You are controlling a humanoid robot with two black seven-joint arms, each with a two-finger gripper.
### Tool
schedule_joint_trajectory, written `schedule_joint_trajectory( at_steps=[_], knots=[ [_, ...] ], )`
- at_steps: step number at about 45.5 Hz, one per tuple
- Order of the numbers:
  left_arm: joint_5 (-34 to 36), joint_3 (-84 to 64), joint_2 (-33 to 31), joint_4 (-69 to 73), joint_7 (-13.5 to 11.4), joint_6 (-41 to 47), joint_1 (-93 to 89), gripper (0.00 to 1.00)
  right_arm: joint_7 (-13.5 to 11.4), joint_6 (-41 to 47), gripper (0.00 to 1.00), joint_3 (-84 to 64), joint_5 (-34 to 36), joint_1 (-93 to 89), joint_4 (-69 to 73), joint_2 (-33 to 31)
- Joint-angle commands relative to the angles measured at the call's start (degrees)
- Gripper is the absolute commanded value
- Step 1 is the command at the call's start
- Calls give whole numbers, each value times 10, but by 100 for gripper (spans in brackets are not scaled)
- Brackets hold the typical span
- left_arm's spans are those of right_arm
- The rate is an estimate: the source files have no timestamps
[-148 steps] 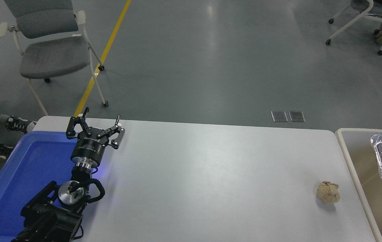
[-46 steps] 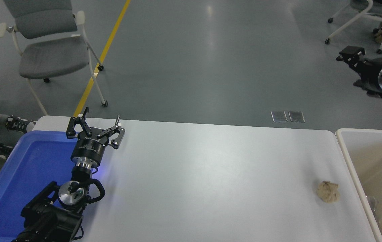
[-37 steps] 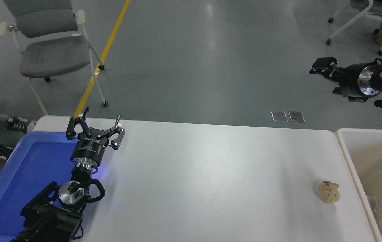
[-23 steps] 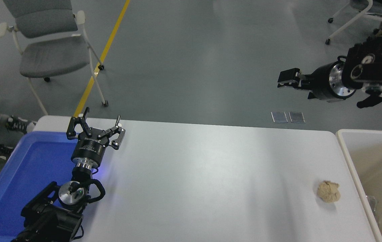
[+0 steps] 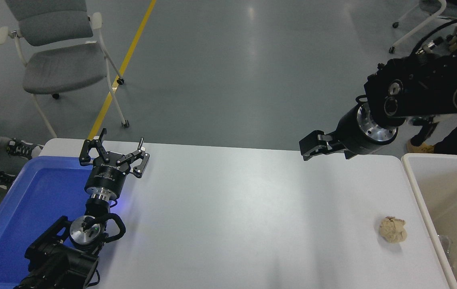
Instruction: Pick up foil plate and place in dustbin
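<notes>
The empty right gripper (image 5: 307,149), finger state unclear, hangs over the table (image 5: 232,208); swinging low could knock the paper ball (image 5: 392,229) near the dustbin (image 5: 417,188).

Foil plate gone from above dustbin (image 5: 413,176); right tool (image 5: 309,147) swung leftward, now over table's (image 5: 228,216) far edge.

Two pincers (image 5: 113,150) (image 5: 308,149), perhaps two chairs (image 5: 54,60).

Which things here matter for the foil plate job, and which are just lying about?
Job: large white-rimmed beige dustbin; silver foil plate, only a shiny sliver showing inside it; right gripper.
Lying about: crumpled tan paper ball; blue plastic tray; parked left gripper.
</notes>
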Motion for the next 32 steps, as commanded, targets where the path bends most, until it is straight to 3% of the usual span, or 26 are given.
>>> schedule_joint_trajectory(
  at_steps=[1, 14, 19, 32],
  knots=[
    [0, 0, 0, 0, 0, 0, 0, 99, 1, 128, 100, -17, 21, 17, 20, -37],
    [0, 0, 0, 0, 0, 0, 0, 99, 0, 150, 100, -34, 31, 51, 21, -44],
    [0, 0, 0, 0, 0, 0, 0, 99, 0, 139, 100, -35, 68, 51, 21, -42],
    [0, 0, 0, 0, 0, 0, 0, 99, 1, 98, 100, -36, 70, 51, 19, -34]
  ],
)
